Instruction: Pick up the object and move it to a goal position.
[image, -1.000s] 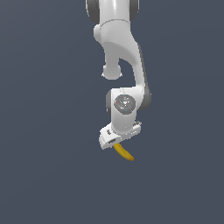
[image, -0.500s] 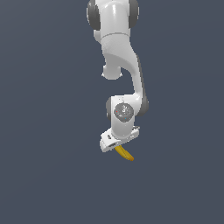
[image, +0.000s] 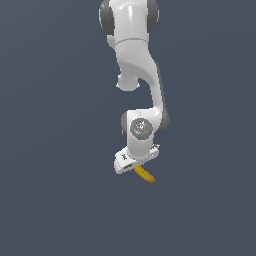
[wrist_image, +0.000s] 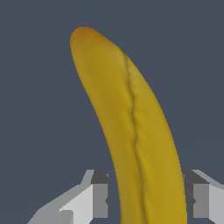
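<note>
Plain grey backdrop; fingers (wrist_image: 99, 194) clamp the banana (wrist_image: 131, 131).

- I'm looking at a bare simulated scene: flat slate-grey backdrop (image: 50, 200) is filling everything.
- White arm (image: 137, 60) is hanging from twelve o'clock.

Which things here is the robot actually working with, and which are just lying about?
Part of the job:
- banana, yellow, held between the fingers on either side of it
- gripper, closed on the banana, which sticks out below it

Just lying about:
- nothing shows in either view; only a plain dark grey background surrounds the arm
</note>
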